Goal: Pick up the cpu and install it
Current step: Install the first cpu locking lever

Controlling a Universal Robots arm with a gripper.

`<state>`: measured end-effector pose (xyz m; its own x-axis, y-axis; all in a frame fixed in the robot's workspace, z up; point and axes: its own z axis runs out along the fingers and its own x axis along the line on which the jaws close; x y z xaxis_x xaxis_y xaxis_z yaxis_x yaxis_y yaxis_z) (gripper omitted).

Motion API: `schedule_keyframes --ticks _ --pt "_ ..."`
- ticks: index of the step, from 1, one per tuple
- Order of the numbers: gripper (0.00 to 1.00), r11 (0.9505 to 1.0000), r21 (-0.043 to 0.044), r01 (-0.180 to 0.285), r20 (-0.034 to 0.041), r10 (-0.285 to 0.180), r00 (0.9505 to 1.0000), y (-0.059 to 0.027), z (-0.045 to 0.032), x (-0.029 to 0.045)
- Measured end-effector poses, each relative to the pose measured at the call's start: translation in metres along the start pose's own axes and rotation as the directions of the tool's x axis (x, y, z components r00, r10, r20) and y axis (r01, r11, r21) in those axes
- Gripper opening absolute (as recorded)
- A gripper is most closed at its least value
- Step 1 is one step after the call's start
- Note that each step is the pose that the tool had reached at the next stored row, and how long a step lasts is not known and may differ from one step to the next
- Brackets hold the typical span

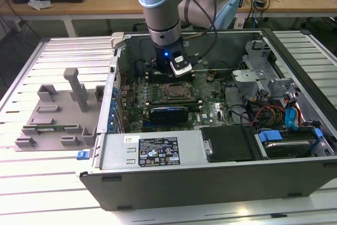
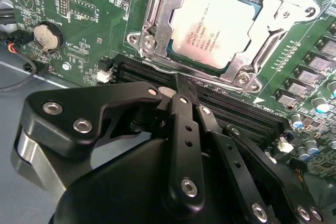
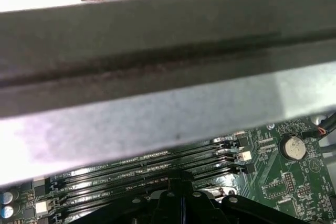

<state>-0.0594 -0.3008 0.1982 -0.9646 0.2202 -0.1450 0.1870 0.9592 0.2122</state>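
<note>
Carefully now; gripper (image 2: 181, 88) hanging just over the dark memory slots (image 2: 152, 74), on the far side of the socket (image 2: 149, 30) in the exterior view, fingers pressed tight together with nothing between them; cpu (image 2: 218, 27) lying flat inside the socket's metal frame, shiny top up, near the finger tips but not touching them; no telling about that frame, locked down or not; could go wrong with a drop straight down, hard black tips knocking the slots or scraping the green board (image 2: 89, 30); could go wrong with a slide toward the cpu too, tips catching the frame's edge or scratching the silver top, maybe nudging the chip crooked; loose wires (image 1: 266, 111) off to the exterior view's right, well apart from the gripper, no worry for now; tight room all round, with the grey case wall (image 3: 157, 124) close by in the first wrist view, easy to bang on a quick lift or swing; open computer case (image 1: 210, 183) lying on a pale slatted table (image 1: 68, 46), a grey holder tray (image 1: 52, 117) on that table to the exterior view's left; workbench (image 1: 79, 6) with cables along the far side of the room.
</note>
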Motion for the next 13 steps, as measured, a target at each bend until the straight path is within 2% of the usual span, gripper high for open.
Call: schedule_keyframes --ticks 13 --pt "0.11 1.0000 0.0008 -0.007 0.0016 0.007 1.0000 -0.0004 0.0007 -0.0020"
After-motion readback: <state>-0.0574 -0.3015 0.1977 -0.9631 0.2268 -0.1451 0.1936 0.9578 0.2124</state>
